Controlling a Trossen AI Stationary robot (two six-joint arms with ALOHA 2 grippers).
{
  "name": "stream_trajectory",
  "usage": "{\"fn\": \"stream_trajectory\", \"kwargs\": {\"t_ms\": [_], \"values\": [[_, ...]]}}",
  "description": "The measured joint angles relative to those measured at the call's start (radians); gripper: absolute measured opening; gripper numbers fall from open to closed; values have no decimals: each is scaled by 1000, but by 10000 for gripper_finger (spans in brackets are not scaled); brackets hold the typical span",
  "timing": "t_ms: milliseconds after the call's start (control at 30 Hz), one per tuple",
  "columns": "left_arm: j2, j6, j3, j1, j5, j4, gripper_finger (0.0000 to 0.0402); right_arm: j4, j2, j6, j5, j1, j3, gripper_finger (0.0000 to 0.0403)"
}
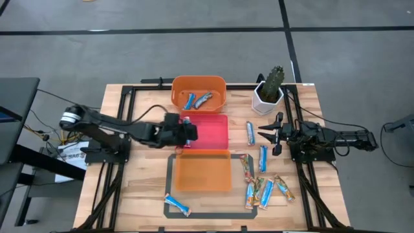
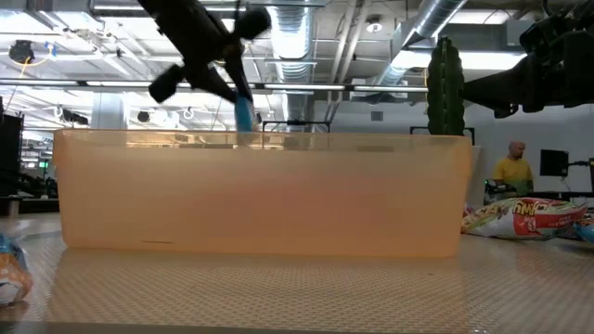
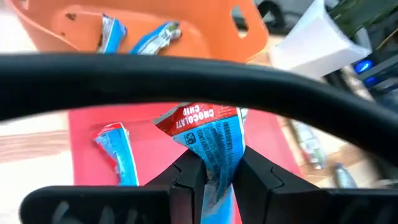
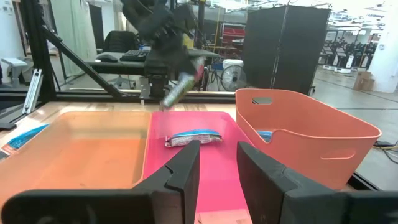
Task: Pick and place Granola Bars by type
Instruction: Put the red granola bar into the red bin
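Gripping a blue-and-white granola bar (image 3: 214, 146) between its fingers, the left hand (image 1: 188, 133) hangs over the pink tray's (image 1: 217, 139) near-left edge. Another blue bar (image 4: 191, 137) lies inside that tray. Behind the pink tray, an orange bin (image 1: 198, 92) holds two more; in front sits an orange tray (image 1: 200, 171). Right of the pink tray, loose bars (image 1: 262, 158) scatter across the tabletop (image 1: 310, 194), and the right hand (image 1: 272, 134) waits with fingers apart, empty, near a potted cactus (image 1: 270, 87).

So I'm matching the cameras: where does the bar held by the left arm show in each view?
High: held bar, pink tray's left edge.
Low: hanging behind the front tray.
Left wrist: centre, between jaws.
Right wrist: above pink tray.
Shared landmark, except in low: pink tray.
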Motion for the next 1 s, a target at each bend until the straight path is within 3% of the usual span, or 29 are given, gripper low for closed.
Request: {"fn": "stream_trajectory", "kwargs": {"t_ms": [300, 567, 1000], "values": [[196, 60, 140, 109, 170, 4, 61, 0, 0, 0, 0, 0, 0, 102], [296, 35, 159, 158, 338, -23, 61, 0, 0, 0, 0, 0, 0, 102], [294, 15, 154, 199, 397, -108, 61, 0, 0, 0, 0, 0, 0, 102]]}}
